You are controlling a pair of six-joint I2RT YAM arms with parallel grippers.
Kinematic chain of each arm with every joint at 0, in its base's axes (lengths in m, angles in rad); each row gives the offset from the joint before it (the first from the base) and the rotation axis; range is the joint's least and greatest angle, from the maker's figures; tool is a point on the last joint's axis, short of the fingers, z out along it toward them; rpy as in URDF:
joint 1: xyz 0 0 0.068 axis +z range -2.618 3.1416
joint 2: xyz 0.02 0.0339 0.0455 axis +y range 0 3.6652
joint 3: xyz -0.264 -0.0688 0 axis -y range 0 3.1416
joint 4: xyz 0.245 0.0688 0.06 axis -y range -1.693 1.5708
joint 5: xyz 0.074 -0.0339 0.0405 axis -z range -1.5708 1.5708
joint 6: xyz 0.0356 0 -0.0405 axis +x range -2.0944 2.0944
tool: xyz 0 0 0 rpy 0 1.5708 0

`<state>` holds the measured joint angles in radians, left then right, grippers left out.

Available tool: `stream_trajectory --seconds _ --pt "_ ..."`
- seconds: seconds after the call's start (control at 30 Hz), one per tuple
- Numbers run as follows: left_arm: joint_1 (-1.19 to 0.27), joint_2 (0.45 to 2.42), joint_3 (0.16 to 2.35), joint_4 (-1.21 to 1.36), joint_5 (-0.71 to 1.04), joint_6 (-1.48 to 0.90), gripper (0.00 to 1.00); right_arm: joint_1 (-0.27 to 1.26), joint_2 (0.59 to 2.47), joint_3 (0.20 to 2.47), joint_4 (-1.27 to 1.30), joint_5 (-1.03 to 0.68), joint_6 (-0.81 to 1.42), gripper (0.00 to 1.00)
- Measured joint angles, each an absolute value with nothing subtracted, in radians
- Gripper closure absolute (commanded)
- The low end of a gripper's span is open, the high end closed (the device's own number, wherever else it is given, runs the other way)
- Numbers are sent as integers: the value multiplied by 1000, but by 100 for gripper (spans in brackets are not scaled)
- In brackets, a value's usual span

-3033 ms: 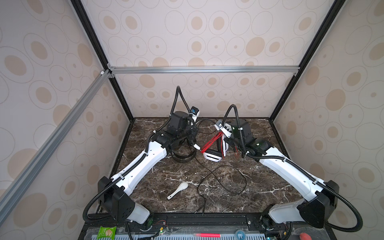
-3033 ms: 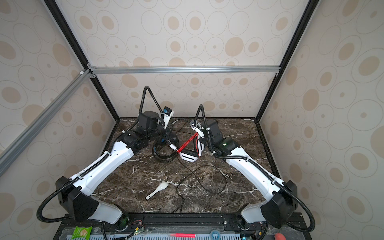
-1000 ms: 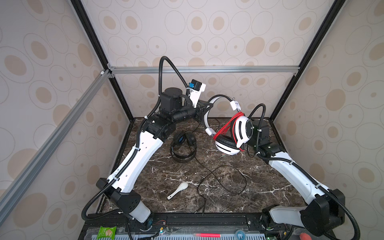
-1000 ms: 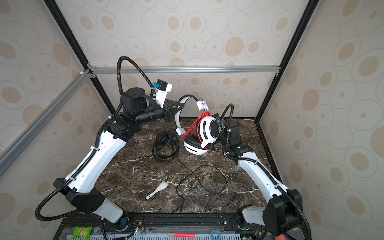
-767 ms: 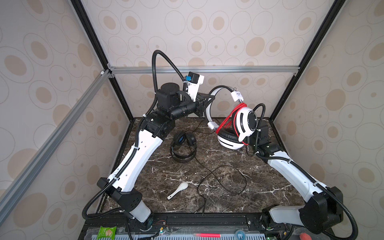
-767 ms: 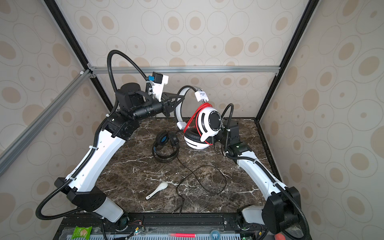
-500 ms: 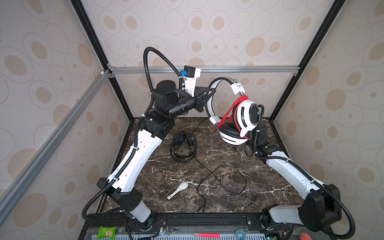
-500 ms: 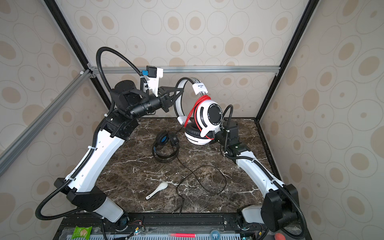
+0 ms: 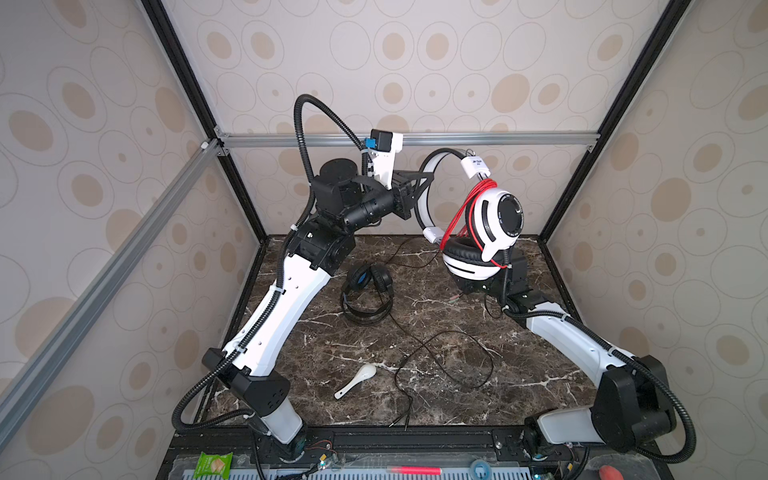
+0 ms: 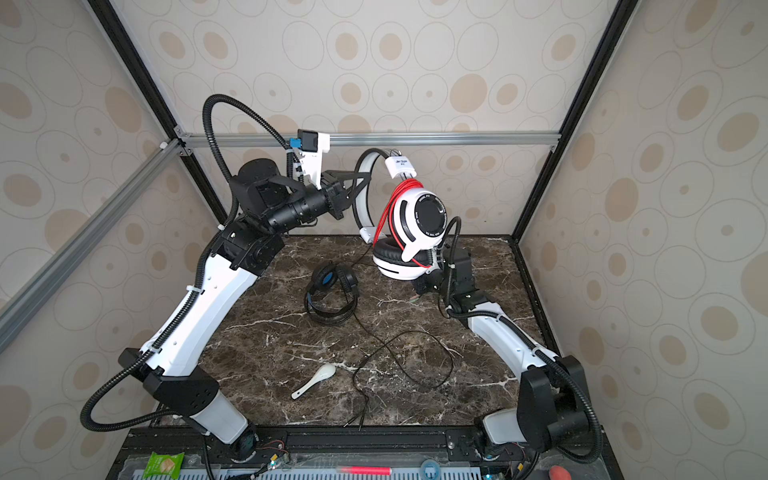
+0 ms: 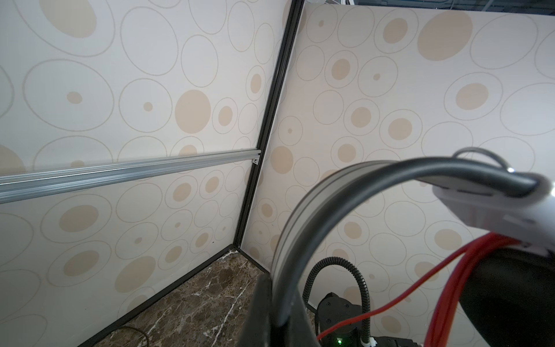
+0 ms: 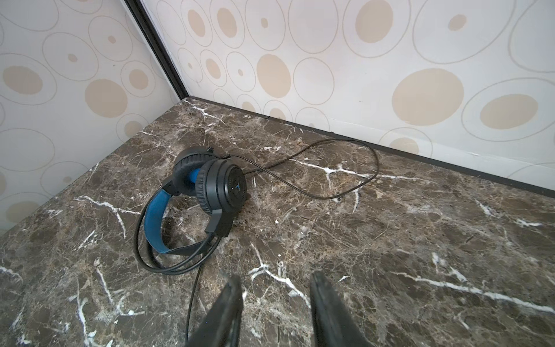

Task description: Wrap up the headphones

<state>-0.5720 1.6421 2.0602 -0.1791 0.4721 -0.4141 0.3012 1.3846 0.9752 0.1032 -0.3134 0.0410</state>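
My left gripper (image 9: 420,183) (image 10: 362,179) is raised high at the back and is shut on the white headband (image 11: 330,198) of the white-and-black headphones (image 9: 498,216) (image 10: 420,216). Their ear cups hang below to the right, with the red cable (image 9: 461,212) (image 11: 450,285) looped over them. The black headphones (image 9: 368,291) (image 10: 332,296) (image 12: 210,186), blue inside the headband, lie on the marble. Their thin black cable (image 9: 440,361) trails toward the front. My right gripper (image 12: 276,278) stands open and empty just above the marble. In both top views the hanging ear cup mostly hides it.
A white spoon (image 9: 357,380) (image 10: 316,380) lies near the front left of the marble top. A green packet (image 9: 214,463) and a red pen (image 9: 413,469) sit on the front rail. Patterned walls and an aluminium bar (image 9: 415,139) close in the back and sides.
My left gripper has risen and drawn back a little, lifting the white-and-black headphones higher. The right arm has stayed low under the ear cups.
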Motion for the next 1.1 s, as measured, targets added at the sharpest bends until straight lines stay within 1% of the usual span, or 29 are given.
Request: stream_trajectory --seconds 0.1,0.27,0.33,0.43,0.57,0.67,0.83,1.1 --pt "-571 1642 2063 -168 459 -425 100 301 1385 965 111 -318 47 66" --pt "-569 1642 2064 -146 444 -454 100 300 1385 943 130 -326 60 63" --pt "-568 1642 2064 -139 442 -462 100 300 1385 935 139 -331 64 63" --pt "-567 1644 2064 -126 441 -477 100 299 1385 922 149 -339 66 70" --pt "-567 1646 2064 -117 427 -496 100 295 1385 918 150 -344 63 86" --pt "-567 1646 2055 -97 399 -519 100 293 1383 918 149 -347 61 95" --pt "-565 1646 1997 -11 352 -580 100 293 1382 918 143 -346 63 100" --pt "-565 1668 1917 125 238 -714 100 296 1378 916 84 -324 67 100"
